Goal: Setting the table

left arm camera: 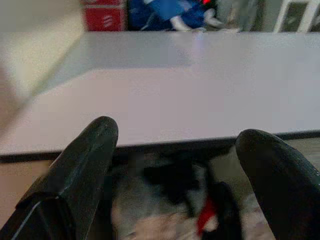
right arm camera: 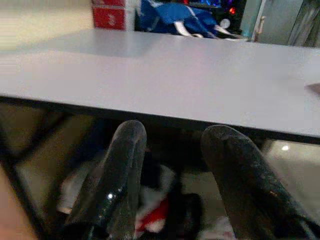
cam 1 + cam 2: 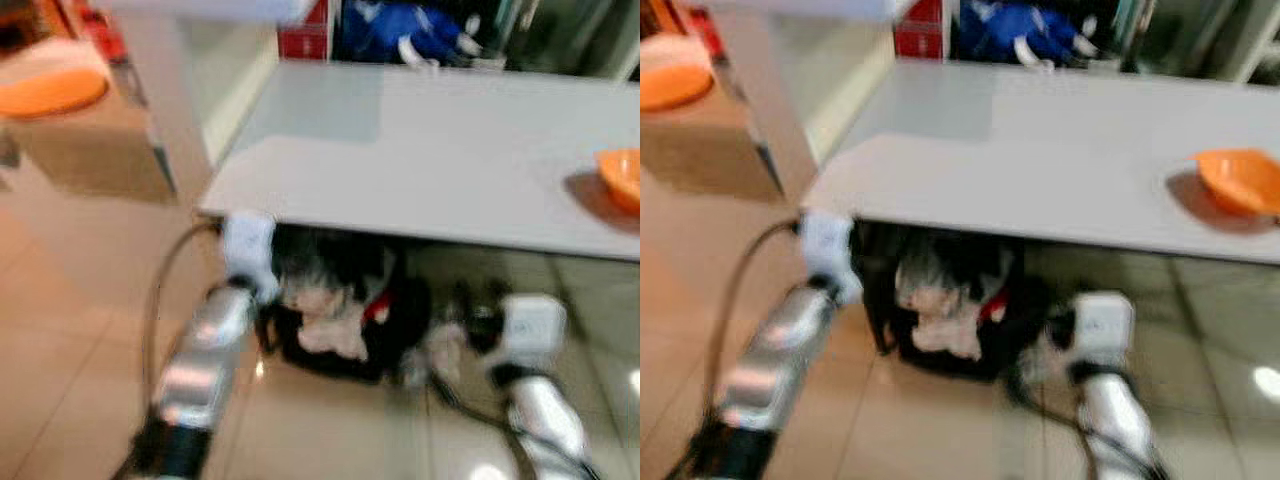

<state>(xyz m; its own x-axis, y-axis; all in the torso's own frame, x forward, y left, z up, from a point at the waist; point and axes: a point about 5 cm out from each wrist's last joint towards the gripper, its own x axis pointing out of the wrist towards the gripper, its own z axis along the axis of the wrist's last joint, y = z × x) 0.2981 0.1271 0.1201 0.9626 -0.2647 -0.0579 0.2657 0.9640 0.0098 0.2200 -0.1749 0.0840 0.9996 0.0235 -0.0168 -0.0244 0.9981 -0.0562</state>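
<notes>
At the near edge of the grey counter (image 3: 430,160), both arms are raised w/ nothing held. Left gripper (image 1: 175,165) sits at approx 7 o'clock in the head view, jaws wide apart, aimed at the counter's front edge; right gripper (image 2: 172,165) at approx 5 o'clock, jaws also apart, narrower gap, same aim. Prob. held low and forward because the robot is approaching, not yet reaching: views are blurred, so likely walking.

Task's thing so far: an orange bowl (image 3: 1237,180) on the counter at approx 3 o'clock, near the right end, well apart from both grippers. It's round, so no real long axis; opening faces up, seems slightly tilted, blur makes that uncertain. It's closer to the right arm.

Under the counter, on the tiled floor (image 3: 70,330), a dark heap of bags/cloth (image 3: 340,310) w/ a red bit. Beyond the far edge at 12 o'clock, a blue bag (image 3: 400,30) and a red box (image 3: 305,35). Another orange dish (image 3: 50,90) sits on a side unit at 10 o'clock.
</notes>
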